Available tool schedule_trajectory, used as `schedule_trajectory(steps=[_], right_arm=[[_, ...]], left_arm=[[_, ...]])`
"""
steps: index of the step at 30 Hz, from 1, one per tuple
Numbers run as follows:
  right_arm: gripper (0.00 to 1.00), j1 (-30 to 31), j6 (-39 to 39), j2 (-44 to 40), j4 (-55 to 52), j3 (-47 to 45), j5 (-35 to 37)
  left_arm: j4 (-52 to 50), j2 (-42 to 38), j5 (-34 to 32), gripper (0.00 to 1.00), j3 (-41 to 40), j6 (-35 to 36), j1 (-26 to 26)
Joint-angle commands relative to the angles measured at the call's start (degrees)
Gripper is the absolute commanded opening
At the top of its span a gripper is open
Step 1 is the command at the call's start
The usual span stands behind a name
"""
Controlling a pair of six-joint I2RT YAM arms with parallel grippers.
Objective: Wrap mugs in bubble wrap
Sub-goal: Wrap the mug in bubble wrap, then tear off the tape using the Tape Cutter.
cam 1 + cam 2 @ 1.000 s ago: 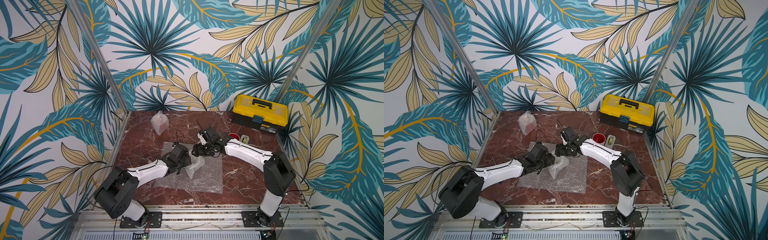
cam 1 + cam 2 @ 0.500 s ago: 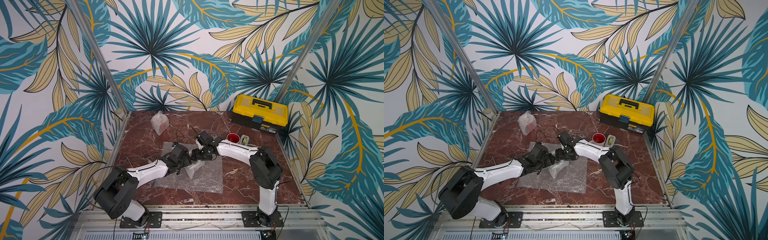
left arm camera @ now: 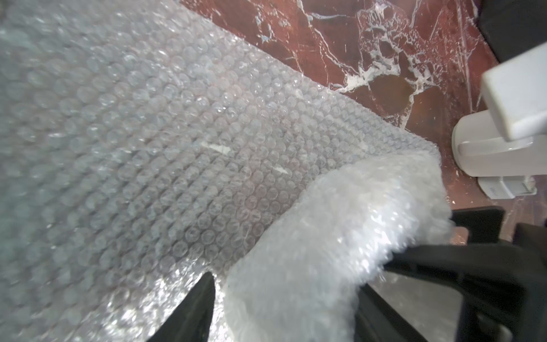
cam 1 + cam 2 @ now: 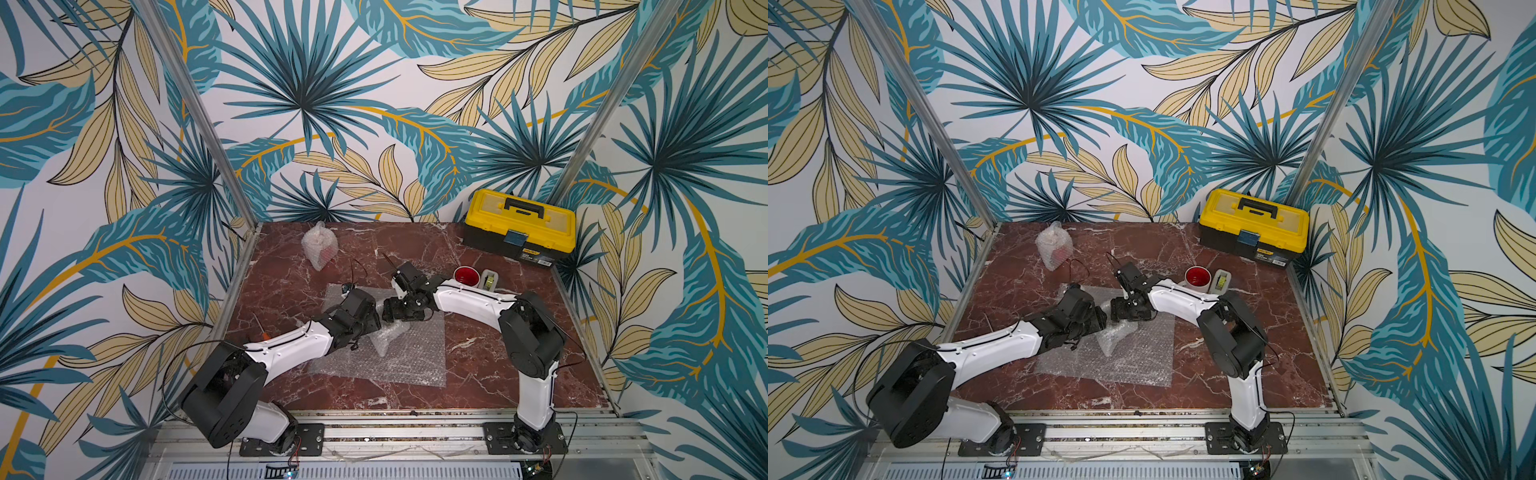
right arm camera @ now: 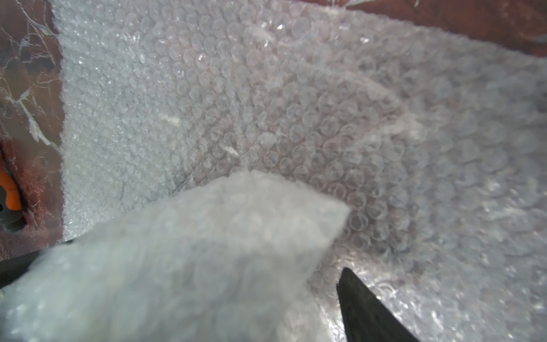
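A flat sheet of bubble wrap (image 4: 409, 359) (image 4: 1136, 363) lies mid-table, with a lumpy bundle (image 4: 388, 338) (image 4: 1115, 336) of the wrap raised on it; whatever is inside is hidden. My left gripper (image 4: 372, 318) (image 3: 285, 279) is shut on that bundle (image 3: 310, 251). Facing it, my right gripper (image 4: 390, 313) (image 5: 180, 266) stands open around the bundle's other end (image 5: 192, 251), one fingertip (image 5: 355, 293) just clear of it. A white mug with red inside (image 4: 466, 276) (image 4: 1197, 277) stands uncovered behind the right arm. Another wrapped bundle (image 4: 319, 245) showing red sits at the back.
A grey tape dispenser (image 4: 489, 279) stands beside the white mug. A yellow toolbox (image 4: 519, 226) fills the back right corner. An orange-handled tool (image 4: 259, 328) lies by the left edge of the marble table (image 4: 498, 374). Patterned walls close in three sides.
My right gripper has come down over the bundle, still open, and now straddles its end. The left gripper has stayed on the bundle.
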Motion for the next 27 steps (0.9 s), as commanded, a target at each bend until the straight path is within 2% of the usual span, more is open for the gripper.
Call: schedule_trajectory(steps=[1,4,8,10,13,16,19,22,25,27], right_arm=[[0.73,-0.4,-0.5,-4.6,0.1,-3.3,-0.6],[0.74,-0.6,-1.1,-12.2,6.2,-8.4,0.5],[0.79,-2.8,0.0,-23.9,18.6,-19.7,7.9],[0.79,-6.1,1.7,-29.1,23.5,-25.7,10.2],[0.79,-13.2,5.0,-34.2,26.9,-32.2,8.6],[0.78,-21.0,5.9,-36.0,21.5,-33.1,5.5],[0.73,-27.1,4.9,-36.3,11.2,-31.4,9.3],[0.64,-33.2,4.0,-36.1,7.9,-30.0,11.9],[0.54,-39.8,3.1,-33.3,9.3,-28.2,6.4],[0.51,-43.3,2.4,-30.2,10.3,-26.2,0.8]], left_arm=[[-3.4,2.5,-2.2,0.56,0.6,-0.3,0.1],[-3.2,2.5,-1.8,0.55,0.1,0.0,0.1],[-2.6,1.6,-1.2,0.55,-0.7,1.9,0.1],[-2.7,1.5,-0.8,0.54,-0.7,2.8,0.1],[-2.6,1.5,-0.3,0.54,-0.8,3.2,0.1],[-2.6,1.4,-0.1,0.54,-0.8,3.5,0.1],[-2.6,1.5,0.0,0.54,-0.8,3.8,0.1],[-2.6,1.6,0.2,0.54,-0.5,4.0,0.1],[-2.3,1.9,0.6,0.54,-0.3,4.2,0.1],[-2.2,2.1,0.8,0.54,-0.1,4.5,0.0]])
